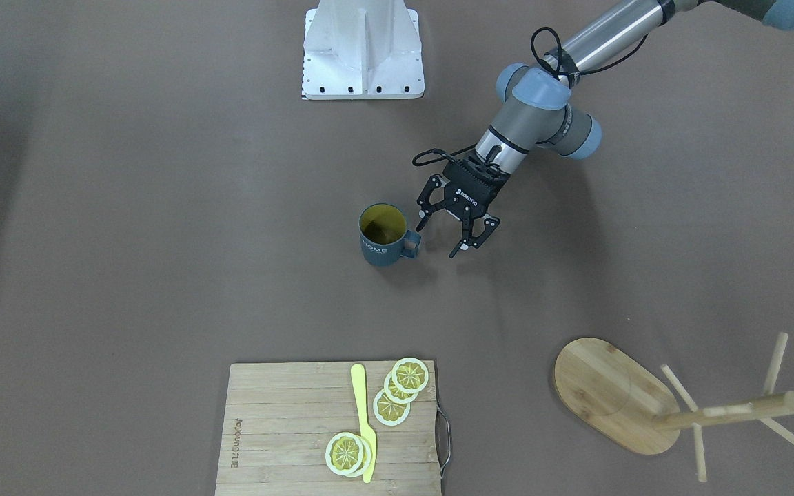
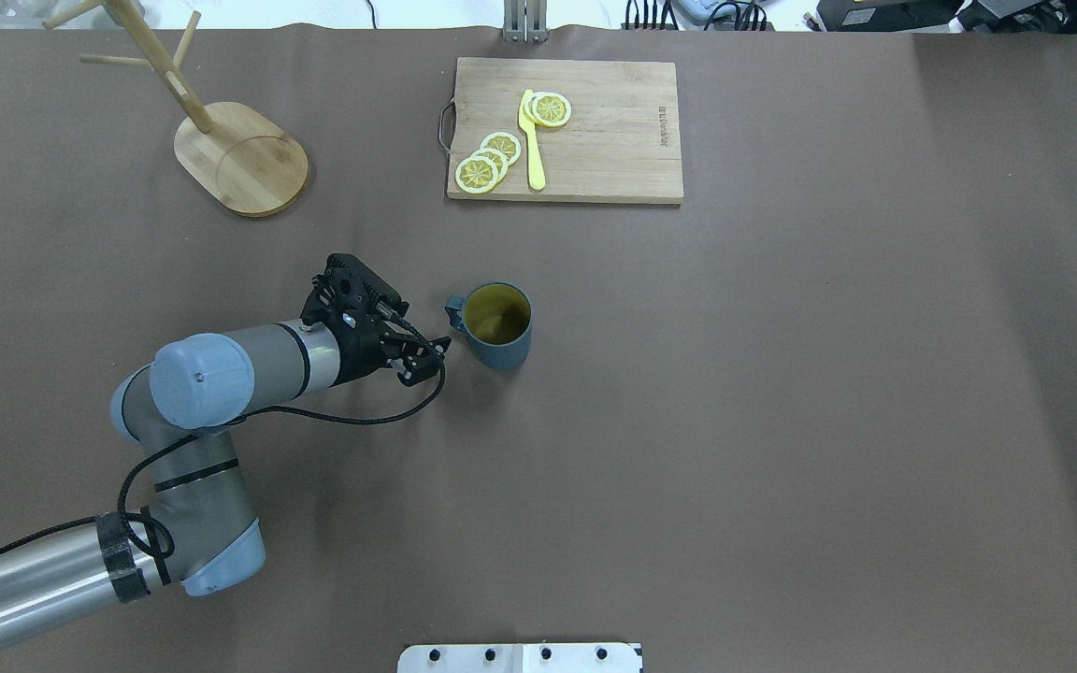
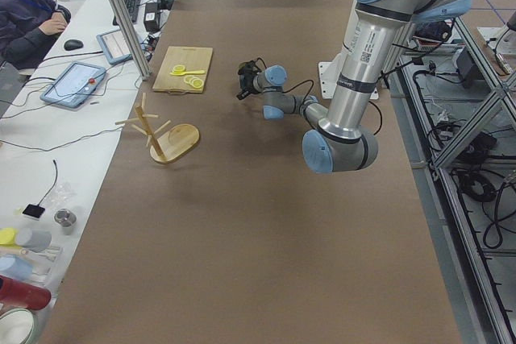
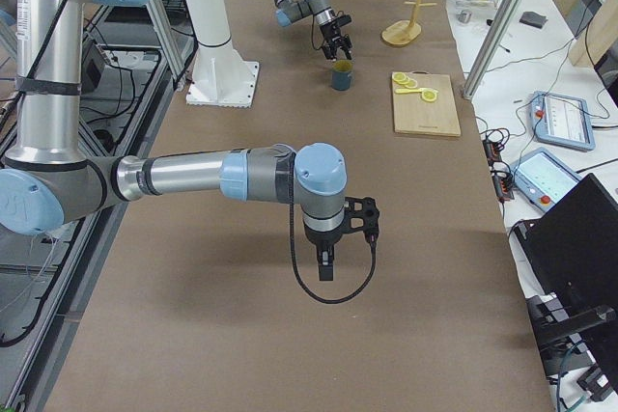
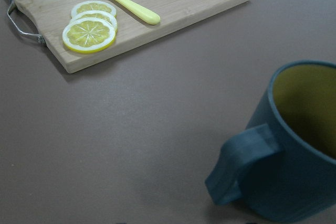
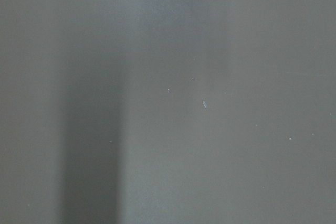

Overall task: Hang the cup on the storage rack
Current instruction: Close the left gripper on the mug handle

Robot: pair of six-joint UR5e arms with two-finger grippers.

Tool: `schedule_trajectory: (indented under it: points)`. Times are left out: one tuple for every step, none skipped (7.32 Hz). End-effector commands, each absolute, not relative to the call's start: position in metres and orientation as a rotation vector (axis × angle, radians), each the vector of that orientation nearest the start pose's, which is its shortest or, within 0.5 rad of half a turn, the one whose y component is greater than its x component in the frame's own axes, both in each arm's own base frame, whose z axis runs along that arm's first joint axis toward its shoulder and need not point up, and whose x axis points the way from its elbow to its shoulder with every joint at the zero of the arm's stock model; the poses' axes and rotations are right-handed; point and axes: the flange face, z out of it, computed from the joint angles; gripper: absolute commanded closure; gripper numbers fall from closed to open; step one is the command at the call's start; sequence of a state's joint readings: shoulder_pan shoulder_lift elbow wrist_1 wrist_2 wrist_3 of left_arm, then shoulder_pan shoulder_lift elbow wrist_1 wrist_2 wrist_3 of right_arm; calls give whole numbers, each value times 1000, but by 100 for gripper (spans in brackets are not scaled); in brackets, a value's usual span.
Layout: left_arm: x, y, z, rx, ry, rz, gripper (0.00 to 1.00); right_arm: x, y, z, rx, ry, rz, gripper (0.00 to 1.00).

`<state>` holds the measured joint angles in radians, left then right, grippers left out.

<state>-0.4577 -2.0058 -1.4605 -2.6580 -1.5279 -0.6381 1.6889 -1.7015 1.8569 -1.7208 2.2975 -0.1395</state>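
1. Mid-table, well off every edge: upright cup (image 1: 382, 242).
2. Just beside its handle: left gripper (image 1: 442, 238), jaws spread wide, holding nothing.
3. By the far edge: storage rack (image 1: 607, 394) and cutting board (image 1: 280, 413), both well apart from cup.
4. Above plain tabletop: right gripper (image 4: 328, 260), can't tell jaw state.

Place: robotics lab.
Robots: left arm (image 3: 363, 62) and right arm (image 4: 193, 176), grey with blue joints, by a white pedestal (image 1: 364, 48).
Worktop: long brown worktop (image 2: 782, 421), aluminium posts (image 3: 121, 14) along its edge.
Staff: operator (image 3: 28, 14) seated at a side desk with touch panels (image 3: 76, 82).
Wiring: cables (image 3: 484, 191) coiled beside the frame.
Props: cup (image 2: 497, 325), rack (image 2: 239, 159) and board (image 2: 595, 140), set well apart.
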Motion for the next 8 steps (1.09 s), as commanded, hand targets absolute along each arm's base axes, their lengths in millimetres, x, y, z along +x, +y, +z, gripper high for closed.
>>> schedule_trajectory:
  points:
    - [546,-409,333,937,1079,369,39,118,-421,597,98,-719,-17,0]
    - [547,-410,331,937,1082,367,48,117,-421,597,96,-721,-16,0]
    - [549,-410,328,938,1084,369,53,118,-421,597,97,-721,-17,0]
    - [549,-410,327,940,1085,370,53,118,-421,597,97,-719,-17,0]
    - [549,-411,327,940,1083,371,53,117,-421,597,96,-719,-18,0]
    - [550,-411,323,942,1087,371,53,117,-422,597,96,-718,-17,0]
    - [551,-412,320,945,1087,371,53,117,-422,597,96,-718,-16,0]
    - [552,-414,320,945,1083,369,53,117,-422,597,95,-718,-13,0]
